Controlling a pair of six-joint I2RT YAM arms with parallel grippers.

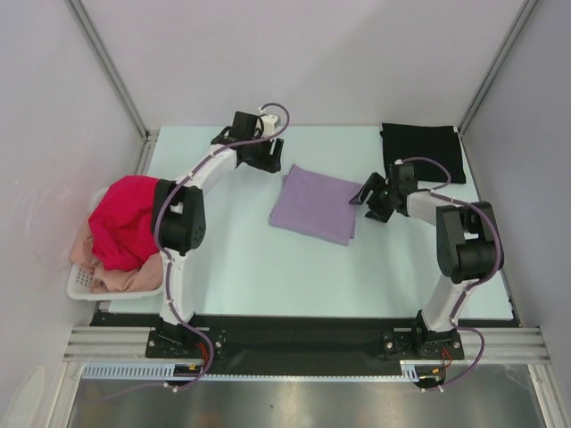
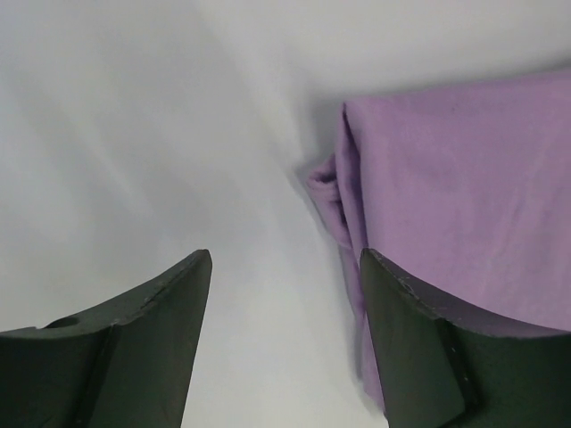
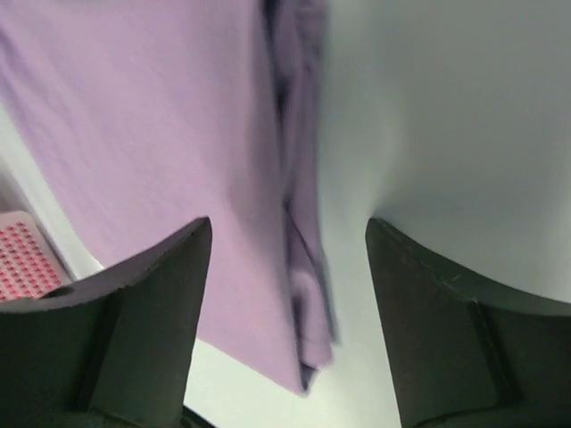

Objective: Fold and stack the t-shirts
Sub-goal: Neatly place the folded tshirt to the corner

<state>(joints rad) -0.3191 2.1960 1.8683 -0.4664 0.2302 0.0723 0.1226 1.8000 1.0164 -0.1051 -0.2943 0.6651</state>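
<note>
While both claws stand wide apart and empty, left claw [image 2: 285, 259] straddling the lavender t-shirt [image 1: 314, 203] at its left edge, right claw [image 3: 290, 223] at its right | shirt folded mid-worktop [image 1: 232, 267], black t-shirt [image 1: 424, 147] far-right corner | risk: you pinch one layer only and the fold spills open.

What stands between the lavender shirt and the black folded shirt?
Only the right gripper and its wrist, beside the lavender shirt on the side facing the black shirt. No other object lies between them.

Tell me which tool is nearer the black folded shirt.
Right. The right tool sits just near-left of the black shirt; the left tool is much farther left, past the lavender shirt.
</note>
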